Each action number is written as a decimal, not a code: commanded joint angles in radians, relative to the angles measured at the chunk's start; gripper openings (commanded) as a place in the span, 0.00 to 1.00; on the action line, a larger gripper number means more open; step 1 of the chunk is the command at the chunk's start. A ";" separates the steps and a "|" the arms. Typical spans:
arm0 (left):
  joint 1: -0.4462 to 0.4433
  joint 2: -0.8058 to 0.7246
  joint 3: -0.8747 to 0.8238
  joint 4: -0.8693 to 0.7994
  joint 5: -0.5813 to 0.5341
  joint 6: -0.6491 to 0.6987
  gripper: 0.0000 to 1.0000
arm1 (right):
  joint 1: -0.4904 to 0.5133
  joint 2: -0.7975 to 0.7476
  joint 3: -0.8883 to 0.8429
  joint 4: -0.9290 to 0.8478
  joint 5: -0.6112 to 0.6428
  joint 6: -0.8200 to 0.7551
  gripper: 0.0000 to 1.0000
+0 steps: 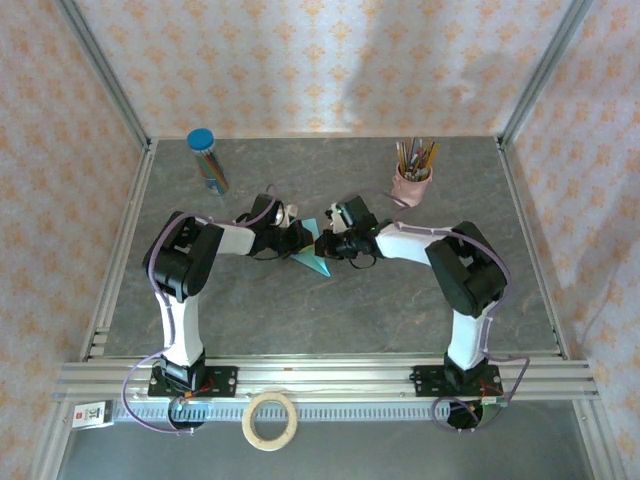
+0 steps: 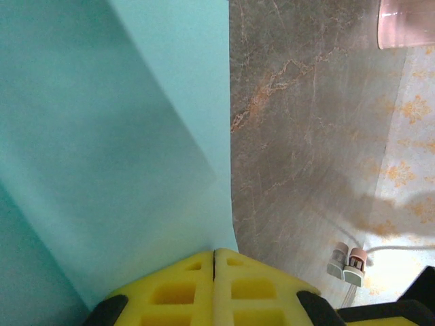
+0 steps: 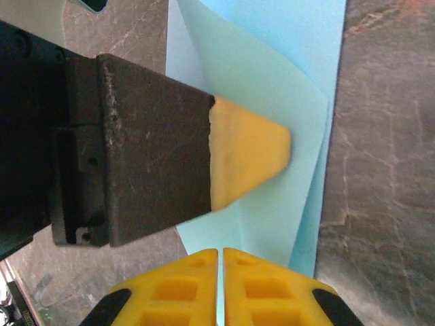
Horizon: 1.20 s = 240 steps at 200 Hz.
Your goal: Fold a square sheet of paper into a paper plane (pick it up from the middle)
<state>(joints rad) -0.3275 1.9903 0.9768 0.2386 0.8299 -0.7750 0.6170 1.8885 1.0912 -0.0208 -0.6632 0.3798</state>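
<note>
Surface: a grey, stone-patterned table top (image 1: 330, 310) with pale rust-tinted veins, matt and flat. An aluminium rail (image 1: 330, 372) runs along its near edge and carries both arm bases.
Room: walls (image 1: 320, 60) papered in cream with a repeated orange flower motif close in the back and both sides. Silver posts (image 1: 105, 75) rise at the back corners.
Sheet of paper (image 1: 312, 258): light turquoise, folded over on itself into layers. It sits at the middle of the table between the two grippers, with a pointed corner towards the near edge.
Left gripper (image 2: 214, 261): its yellow pads are pressed together on the sheet's edge. From the right wrist, one of its fingers lies across the top of the paper.
Right gripper (image 3: 221, 261): its pads are closed to a thin slit, with the paper running into it from the opposite side.
Back left: a clear tube (image 1: 207, 160) with a blue cap, coloured sticks inside, well apart from the paper.
Back right: a pink cup (image 1: 412, 182) holding pencils.
Front ledge: a roll of tape (image 1: 271, 420) lies flat below the rail, between the bases.
</note>
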 commanded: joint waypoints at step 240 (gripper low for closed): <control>-0.007 0.105 -0.022 -0.245 -0.183 0.052 0.05 | 0.033 0.073 -0.028 -0.152 0.012 -0.090 0.06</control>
<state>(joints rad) -0.3275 1.9987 1.0073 0.1757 0.8219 -0.7578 0.6323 1.9663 1.1099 -0.0475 -0.6773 0.3119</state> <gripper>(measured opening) 0.052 0.063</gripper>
